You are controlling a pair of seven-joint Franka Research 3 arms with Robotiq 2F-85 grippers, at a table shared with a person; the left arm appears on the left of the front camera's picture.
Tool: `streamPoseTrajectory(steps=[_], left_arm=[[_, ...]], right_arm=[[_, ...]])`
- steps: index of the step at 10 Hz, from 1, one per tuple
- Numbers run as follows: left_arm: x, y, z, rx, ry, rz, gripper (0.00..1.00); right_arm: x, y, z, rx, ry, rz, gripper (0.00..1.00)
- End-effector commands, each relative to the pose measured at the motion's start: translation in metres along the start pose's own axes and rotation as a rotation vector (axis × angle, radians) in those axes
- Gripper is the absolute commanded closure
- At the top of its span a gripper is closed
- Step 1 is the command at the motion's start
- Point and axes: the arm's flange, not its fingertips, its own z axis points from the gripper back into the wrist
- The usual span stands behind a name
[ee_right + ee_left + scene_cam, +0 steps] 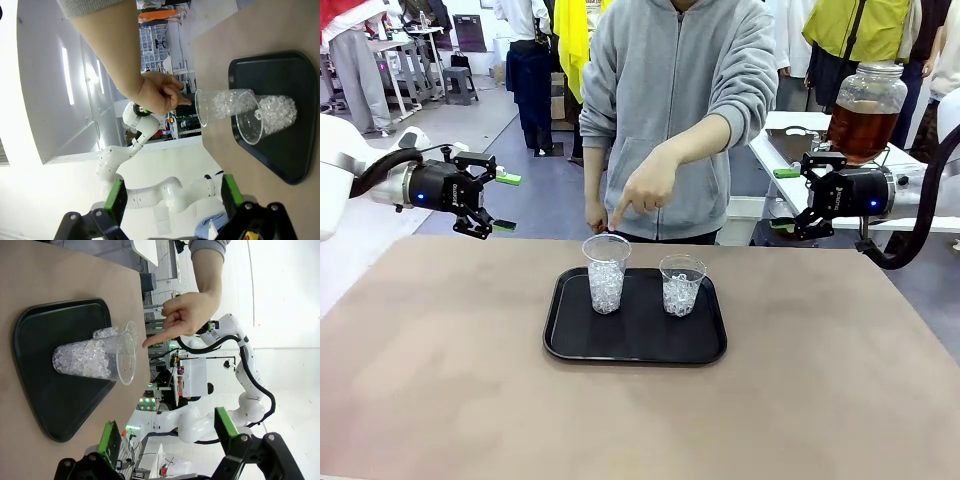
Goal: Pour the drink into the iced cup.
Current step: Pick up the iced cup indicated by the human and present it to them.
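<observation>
Two clear plastic cups filled with ice stand on a black tray (560,340): a taller cup (606,272) (92,359) (220,105) on the left and a shorter cup (681,284) (267,116) on the right. A person's hand (645,188) (192,315) (159,96) points a finger down at the taller cup's rim. The drink (861,128), amber-brown in a big glass jar, stands on a side table at the back right. My left gripper (506,202) (167,432) hovers open at the far left. My right gripper (784,200) (172,197) hovers open at the right, just below the jar.
The brown table (440,400) is bare around the tray. The person in a grey hoodie (670,90) stands at the far edge. A white side table (790,150) carries the jar behind my right arm.
</observation>
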Motion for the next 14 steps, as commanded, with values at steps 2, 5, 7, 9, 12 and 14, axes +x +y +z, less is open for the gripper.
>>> streamPoseTrajectory(steps=[2, 5, 7, 9, 12, 14], left_arm=[[0.0, 0.0, -0.0002, 0.006, 0.0, 0.013, 0.0], [0.0, 0.0, -0.0002, 0.006, 0.0, 0.013, 0.0], [0.0037, -0.001, -0.0001, -0.019, -0.014, -0.071, 0.0], [0.0052, -0.0028, 0.0019, -0.072, 0.0, -0.327, 0.0], [-0.0026, -0.003, 0.0026, -0.066, 0.012, -0.649, 0.0], [-0.0037, -0.0036, 0.0001, -0.072, 0.057, -0.68, 0.0]], right_arm=[[0.0004, 0.001, 0.0007, -0.002, -0.007, 0.0, 0.0], [0.0004, 0.001, 0.0007, -0.002, -0.007, 0.0, 0.0], [0.0004, 0.001, 0.0007, -0.002, -0.007, 0.0, 0.0], [0.0004, 0.001, 0.0007, -0.002, -0.007, 0.0, 0.0], [0.0004, 0.001, 0.0007, -0.002, -0.007, 0.0, 0.0], [0.0004, 0.001, 0.0007, -0.002, -0.007, 0.0, 0.0]])
